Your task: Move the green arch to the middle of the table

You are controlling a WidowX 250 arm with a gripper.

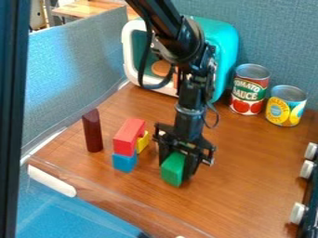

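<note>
Blue-grey panels (84, 60) wall in the wooden counter (248, 162) on my screen, with a teal toy appliance (221, 39) and two cans, one red and green (250, 89), the other yellow and blue (286, 106), towards the back. Down near the front edge I have the gripper (176, 169) pointing at the wood, its fingers parted by about the width of the green arch (172, 169) and flanking it on both sides. From here it looks like a proper hold. I can't make out the arch's hollow, nor whether its underside has left the wood; its longer visible side runs roughly up and down, in line with the fingers.

What matters to me is where it sits against the centre: the arch is forward of it, so I judge the carry should run back and to the right of the view. That also leads away from the red block (129, 135), which sits over the blue block (125, 161) and beside the yellow one (142, 142), with the dark red post (92, 131) beyond. I'd want a small lift first; dragging might twist the arch between the fingers.
</note>
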